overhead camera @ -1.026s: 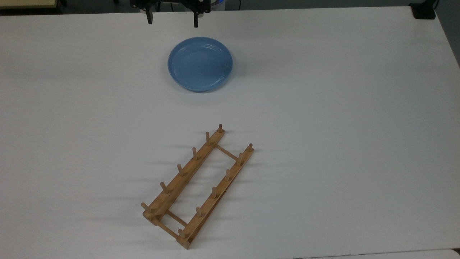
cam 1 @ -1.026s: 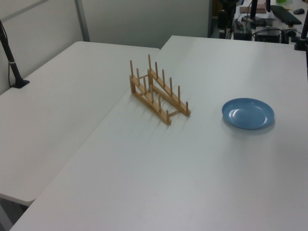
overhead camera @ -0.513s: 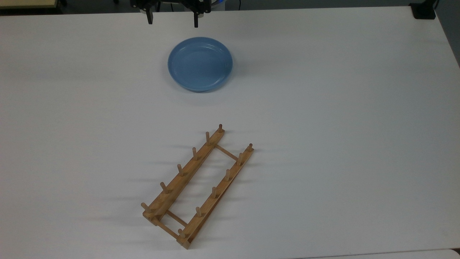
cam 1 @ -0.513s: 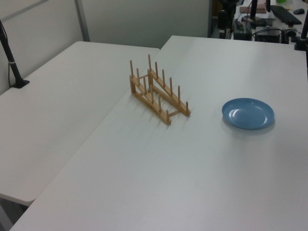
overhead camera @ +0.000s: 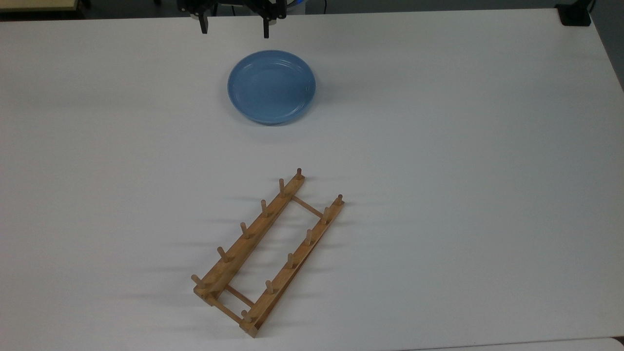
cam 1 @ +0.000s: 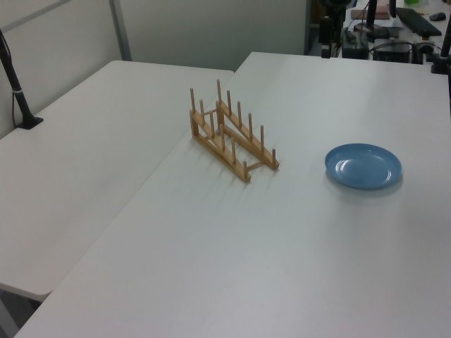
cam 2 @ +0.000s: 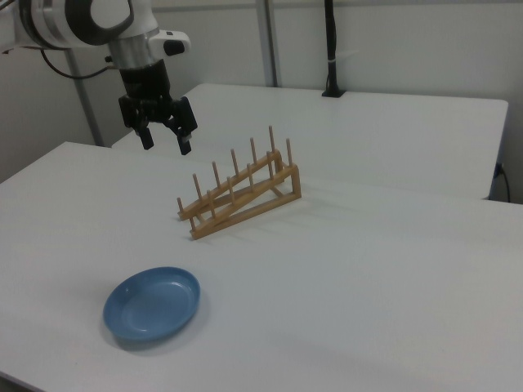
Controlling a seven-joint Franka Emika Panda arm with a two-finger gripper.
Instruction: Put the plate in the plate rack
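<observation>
Hovering with fingers apart and holding nothing, the end effector point(overhead camera: 234, 27) sits above the surface point(overhead camera: 463, 146) just beyond the plate point(overhead camera: 271, 87), which lies flat, ungrasped, well apart from the plate rack point(overhead camera: 268, 251); everything remains undone.

The plate point(overhead camera: 271, 87) is round, shallow and light blue, with a raised rim and faint concentric rings. It lies flat on the white table, right side up, and carries nothing. The plate rack point(overhead camera: 267, 252) is a long, narrow frame of light-brown wood: two parallel rails joined by thin crossbars, each rail bearing six upright pegs. It stands on the table, well apart from the plate, set diagonally in the top view.
</observation>
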